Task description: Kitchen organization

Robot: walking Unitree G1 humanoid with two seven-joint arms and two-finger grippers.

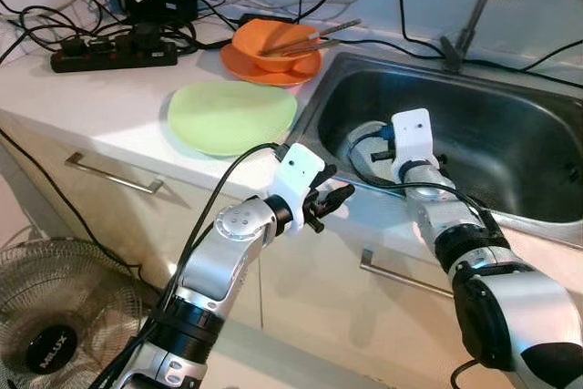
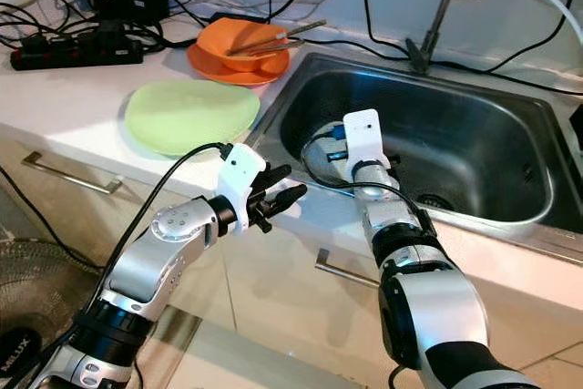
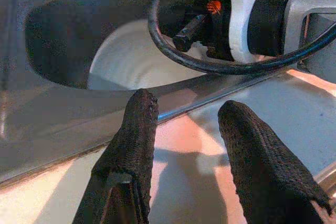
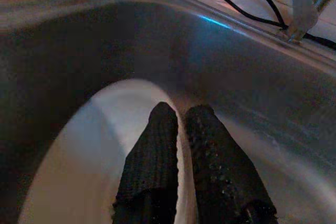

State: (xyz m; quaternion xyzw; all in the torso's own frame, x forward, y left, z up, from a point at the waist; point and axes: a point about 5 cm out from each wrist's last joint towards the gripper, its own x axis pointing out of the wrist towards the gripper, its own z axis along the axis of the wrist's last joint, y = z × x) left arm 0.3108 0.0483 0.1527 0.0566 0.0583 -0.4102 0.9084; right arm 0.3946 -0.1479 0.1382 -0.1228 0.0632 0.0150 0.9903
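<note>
Reaching into the stainless steel sink (image 1: 510, 148), the right tool (image 4: 181, 129) pinches the rim of a white round plate (image 3: 131, 59) lying inside. Left tool (image 3: 186, 145) hovers spread at the sink's front edge. Lifting out seems barely begun.

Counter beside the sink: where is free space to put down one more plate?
Bare counter lies between the power strip and the green plate. The back is crowded: cables, then orange dishes with chopsticks. The right half of the sink is bare.
</note>
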